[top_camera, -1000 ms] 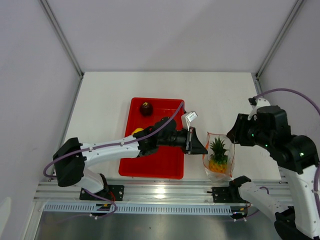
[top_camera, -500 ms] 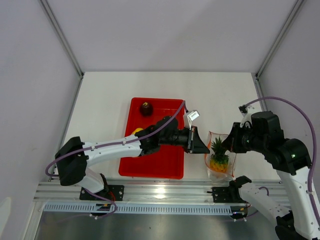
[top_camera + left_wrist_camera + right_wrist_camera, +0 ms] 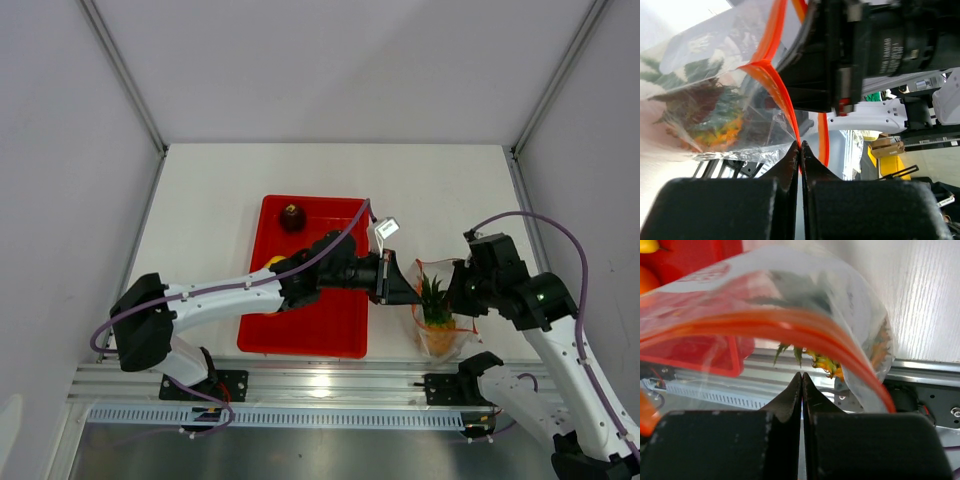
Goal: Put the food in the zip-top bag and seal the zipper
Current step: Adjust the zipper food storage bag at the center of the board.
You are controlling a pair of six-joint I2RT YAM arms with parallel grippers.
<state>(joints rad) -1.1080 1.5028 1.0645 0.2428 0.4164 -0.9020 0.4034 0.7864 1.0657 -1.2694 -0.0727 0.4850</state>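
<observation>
While the left hand [image 3: 800, 146] reaches across the red tray [image 3: 310, 325], its two fingers [image 3: 785, 175] are pressed flat together on the zipper [image 3: 771, 75], pinching the red-orange strip right at their tips. The zip-top bag [image 3: 440, 330] sits between the two hands at the near right of the white surface [image 3: 220, 190], just to the right of the tray. Inside it lies the pineapple [image 3: 435, 305], its green crown towards the far side and its orange body towards the near edge. The right hand [image 3: 801, 377] meets the bag's right side in the overhead view. Its fingers are closed against each other with no gap, and the wrist view shows the strip arching across just beyond their tips. Whether any plastic is caught between them cannot be told. In the left wrist view the crinkled clear film spreads away from the pinch, and the fruit shows through it as a blur of green and orange. A dark red fruit [image 3: 291, 216] rests at the far end of the tray, and a yellow fruit [image 3: 274, 263] peeks out beside the left arm.
</observation>
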